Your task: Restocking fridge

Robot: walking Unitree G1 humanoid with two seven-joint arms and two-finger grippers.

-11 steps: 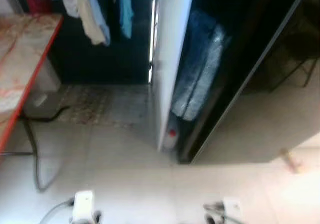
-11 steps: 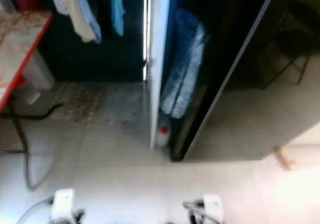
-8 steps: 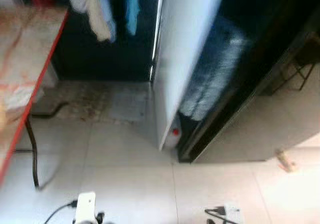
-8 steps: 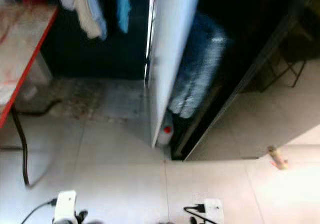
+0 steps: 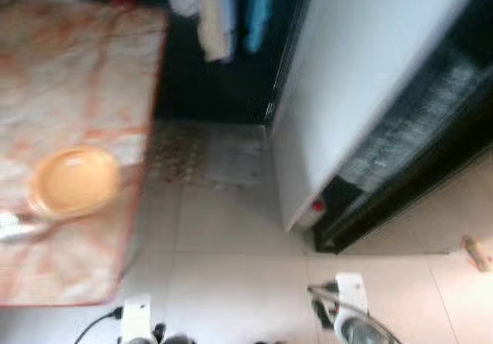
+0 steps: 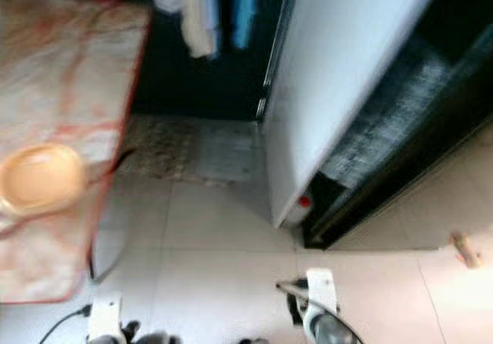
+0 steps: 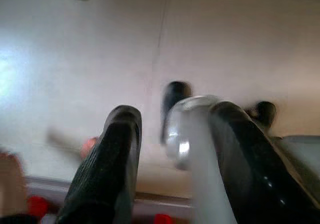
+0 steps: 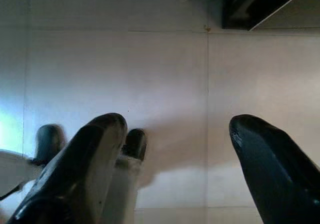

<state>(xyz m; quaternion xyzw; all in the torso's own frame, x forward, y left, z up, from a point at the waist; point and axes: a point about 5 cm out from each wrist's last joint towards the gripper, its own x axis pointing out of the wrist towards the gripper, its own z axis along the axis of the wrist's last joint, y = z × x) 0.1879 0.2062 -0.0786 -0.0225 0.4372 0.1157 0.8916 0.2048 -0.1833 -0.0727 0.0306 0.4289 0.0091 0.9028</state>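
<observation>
A white panel (image 5: 370, 90) stands beside the closed dark fridge at the right, with a dark gap between them where a blurred blue-silver mass (image 5: 420, 121) shows. A small bottle with a red cap (image 5: 312, 208) stands on the floor at the panel's foot. Both arms hang low over the pale floor tiles. In the left wrist view my left gripper (image 7: 172, 119) is open and holds nothing. In the right wrist view my right gripper (image 8: 177, 126) is open wide, also with nothing in it. The arms' white wrists (image 5: 135, 321) show at the lower edge of the eye views.
A marbled table with a red edge (image 5: 92, 75) fills the left and carries an orange plate (image 5: 75, 181). Clothes (image 5: 223, 13) hang at the back over a patterned mat (image 5: 192, 151). A bent metal leg shows under the table. A small beige object (image 5: 476, 252) lies far right.
The whole picture has swung, so the camera has turned: the table and its orange plate have come into view and the fridge now sits further right and closer.
</observation>
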